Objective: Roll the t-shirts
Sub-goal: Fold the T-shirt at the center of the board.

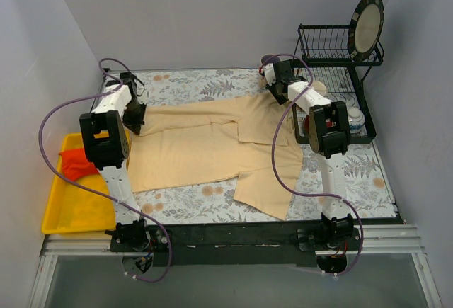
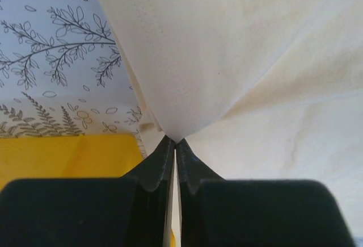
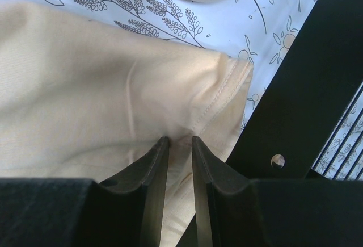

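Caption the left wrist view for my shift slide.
Left gripper shut on a pinched fold of the t-shirt, floral tablecloth and yellow tray at left.

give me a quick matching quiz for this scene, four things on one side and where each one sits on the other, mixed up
1 t-shirt
2 plate
3 red cloth
4 yellow tray

a upright in the dish rack
b far left, beside the floral mat
c spread flat on the floral mat
d lying inside the yellow tray

Pairs: 1-c, 2-a, 3-d, 4-b
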`<state>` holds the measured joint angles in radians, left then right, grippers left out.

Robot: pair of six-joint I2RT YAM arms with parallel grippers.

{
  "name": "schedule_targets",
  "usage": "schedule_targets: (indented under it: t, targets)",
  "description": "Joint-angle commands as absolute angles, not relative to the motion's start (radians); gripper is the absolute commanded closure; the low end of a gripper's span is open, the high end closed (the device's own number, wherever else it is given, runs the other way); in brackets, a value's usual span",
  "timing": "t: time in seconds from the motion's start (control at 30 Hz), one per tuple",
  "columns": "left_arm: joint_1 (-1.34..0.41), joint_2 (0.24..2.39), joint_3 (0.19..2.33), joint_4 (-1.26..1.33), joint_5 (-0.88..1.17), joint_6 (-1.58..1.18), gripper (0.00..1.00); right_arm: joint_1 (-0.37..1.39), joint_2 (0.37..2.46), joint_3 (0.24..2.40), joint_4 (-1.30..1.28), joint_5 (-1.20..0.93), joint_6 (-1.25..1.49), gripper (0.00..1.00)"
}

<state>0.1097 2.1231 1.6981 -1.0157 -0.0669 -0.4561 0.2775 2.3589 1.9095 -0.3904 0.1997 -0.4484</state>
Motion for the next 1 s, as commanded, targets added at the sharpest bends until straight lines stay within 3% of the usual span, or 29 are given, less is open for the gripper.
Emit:
schedule_targets:
  t: [0.0, 0.53, 0.8, 0.97]
  targets:
    - [0.115, 2.106, 1.779, -1.074, -0.038, -0.459, 1.00, 0.284, 2.370, 1.924, -0.434, 0.166, -0.433, 0.68]
    - [0.114, 2.146, 1.914, -1.278, -0.054, -0.446, 1.00, 0.287, 2.375, 1.922, -0.439, 0.153, -0.434, 0.68]
    - [0.120, 2.108, 1.858, -1.195, -0.192, -0.358, 1.00, 0.281, 2.379, 1.924, -0.442, 0.155, -0.442, 0.68]
    - [0.120, 2.135, 1.876, -1.218, -0.170, -0.328, 1.00, 0.279, 2.379, 1.925, -0.442, 0.161, -0.446, 0.68]
